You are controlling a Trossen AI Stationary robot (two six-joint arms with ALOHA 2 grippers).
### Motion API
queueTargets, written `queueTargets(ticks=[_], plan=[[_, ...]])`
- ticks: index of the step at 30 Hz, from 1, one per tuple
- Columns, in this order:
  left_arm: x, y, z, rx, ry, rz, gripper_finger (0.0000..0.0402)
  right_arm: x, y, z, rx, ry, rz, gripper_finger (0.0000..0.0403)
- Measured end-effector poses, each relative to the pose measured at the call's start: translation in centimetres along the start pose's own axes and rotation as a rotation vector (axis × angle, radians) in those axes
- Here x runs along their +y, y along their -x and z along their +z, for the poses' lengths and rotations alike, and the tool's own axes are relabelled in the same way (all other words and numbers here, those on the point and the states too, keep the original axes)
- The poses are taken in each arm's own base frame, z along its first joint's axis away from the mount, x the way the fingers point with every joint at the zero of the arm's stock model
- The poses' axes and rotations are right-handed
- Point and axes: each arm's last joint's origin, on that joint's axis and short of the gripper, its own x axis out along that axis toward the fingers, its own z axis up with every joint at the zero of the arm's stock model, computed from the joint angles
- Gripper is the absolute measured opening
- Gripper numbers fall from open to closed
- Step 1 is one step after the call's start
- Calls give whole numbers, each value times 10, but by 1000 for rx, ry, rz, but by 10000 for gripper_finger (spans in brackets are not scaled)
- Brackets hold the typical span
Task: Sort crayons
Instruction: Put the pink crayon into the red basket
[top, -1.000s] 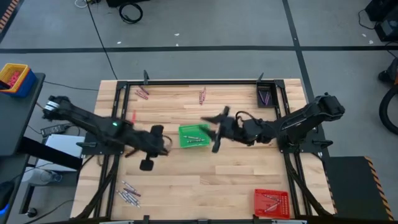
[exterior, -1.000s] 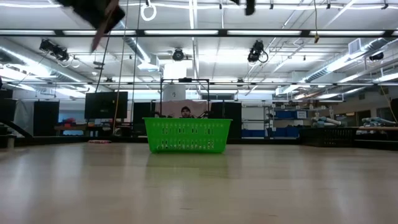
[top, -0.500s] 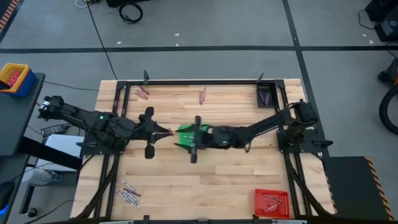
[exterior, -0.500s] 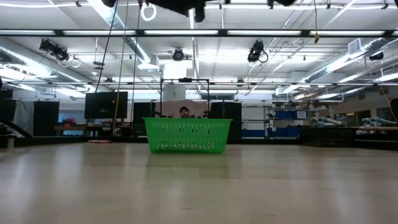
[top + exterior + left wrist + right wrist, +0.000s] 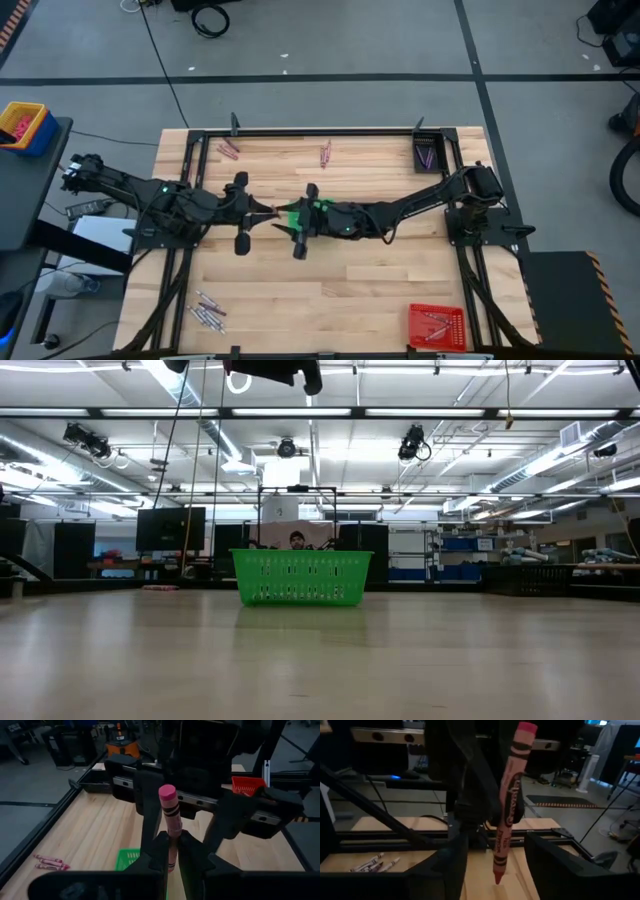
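Observation:
A reddish-pink crayon (image 5: 168,815) stands upright in the air with my left gripper (image 5: 266,212) shut on it. It hangs just left of the green tray (image 5: 301,577), its blunt end up and its tip (image 5: 497,879) down. My right gripper (image 5: 500,870) is open and reaches level from the table's right over the tray. Its two fingers stand on either side of the crayon without touching it. More crayons lie in small groups at the far left (image 5: 229,149), the far middle (image 5: 325,153) and the near left (image 5: 208,311). My left gripper pinches the crayon about its middle (image 5: 170,834) between its two fingers. The fingers come level from the table's left and lie across the crayon. The crayon stands nearly upright, blunt end up and tip down, lifted clear of the table.
A dark tray (image 5: 427,153) holding purple crayons sits at the far right corner. A red tray (image 5: 437,325) with several crayons sits at the near right. The right arm (image 5: 410,205) covers most of the green tray (image 5: 322,207) from above. A black frame (image 5: 300,133) runs along the table's edges.
My right gripper has swept toward the table's left, over the green tray, up to the crayon. My left gripper has risen, tipped up toward level and shifted a little toward the far edge, keeping the crayon; for the last half second it has kept still.

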Motion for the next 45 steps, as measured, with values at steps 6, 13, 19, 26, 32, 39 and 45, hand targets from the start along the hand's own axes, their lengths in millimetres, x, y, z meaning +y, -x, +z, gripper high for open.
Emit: queueTargets(ticks=[6,13,19,26,32,39,45], plan=[[0,0,0,0,-1,0,36,-1,0,0,-4,-58,-5,122],[0,0,-1,8,-6,-10,53,-2,-1,0,-3,-57,5,24],[1,3,-1,16,-8,-23,121,-3,1,3,2,-50,2,37],[-1,17,-20,193,-80,-61,176,8,43,23,138,19,-222,42],[-7,19,-54,381,-82,-62,180,35,103,13,407,-130,-234,38],[-12,11,-95,450,-107,-61,180,65,176,-18,1077,-489,-108,38],[-12,11,-106,490,-39,-37,180,107,224,-23,1317,-615,-3,38]])
